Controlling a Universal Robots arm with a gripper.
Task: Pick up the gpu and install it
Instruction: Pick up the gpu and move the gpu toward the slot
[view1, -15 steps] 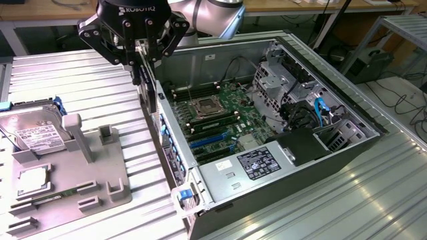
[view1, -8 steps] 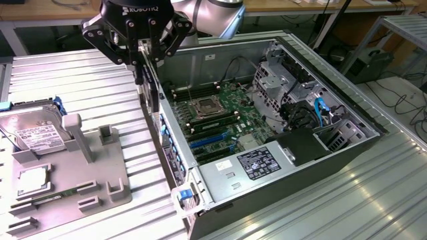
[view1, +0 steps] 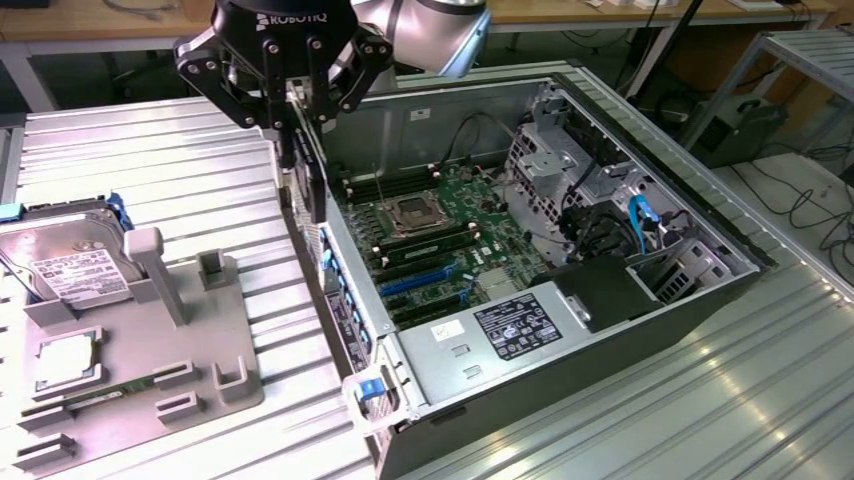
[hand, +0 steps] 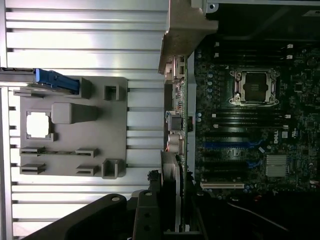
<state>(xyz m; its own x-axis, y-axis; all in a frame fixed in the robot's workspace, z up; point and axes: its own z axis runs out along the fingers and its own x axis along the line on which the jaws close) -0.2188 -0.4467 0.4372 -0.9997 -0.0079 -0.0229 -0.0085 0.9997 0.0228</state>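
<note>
The gpu hangs edge-on and upright from my gripper, whose fingers are shut on its top edge. In the exterior view it sits just over the open computer case's wall on that view's left, beside the motherboard and above the blue expansion slots. In the wrist view the gpu runs out from my gripper as a thin green strip with connectors. Its silver bracket end lies along the edge of the motherboard.
A grey fixture tray on the exterior view's left carries a silver hard drive, a square chip and a green memory stick. The case holds a processor socket, a power supply and drive cages.
</note>
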